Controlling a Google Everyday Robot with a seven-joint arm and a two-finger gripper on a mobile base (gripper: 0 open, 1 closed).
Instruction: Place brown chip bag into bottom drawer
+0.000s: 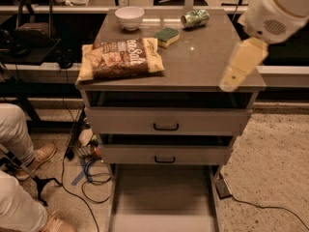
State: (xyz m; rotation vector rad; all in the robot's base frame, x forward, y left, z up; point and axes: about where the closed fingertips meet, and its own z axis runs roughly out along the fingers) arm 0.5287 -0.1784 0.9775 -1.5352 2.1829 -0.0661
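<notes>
Room: speckled flooring is spreading around a grey desk (203,62), with dark shelving running behind it.
Desk top: it is carrying four things, and three drawers are filling its front.
Chip bag (120,58): the brown bag is lying flat at the front left corner of the desk, its left end reaching the left edge.
Bottom drawer (161,197): it is standing pulled out below the front edge, its smooth grey floor showing.
Upper drawers: the top drawer (166,122) and the middle drawer (165,153) are each showing a black handle.
End effector (232,77): it is hanging over the right edge near the front right corner, well apart from the bag. Nothing is showing in its grasp, and how far open it is cannot be told.
Bowl (129,17): it is sitting near the back left corner.
Sponge (167,36): it is lying between the bowl and the can.
Can (195,19): it is lying on its side along the back edge.
Floor, left side: cables (89,175) are trailing beside a person's shoe (41,156).
</notes>
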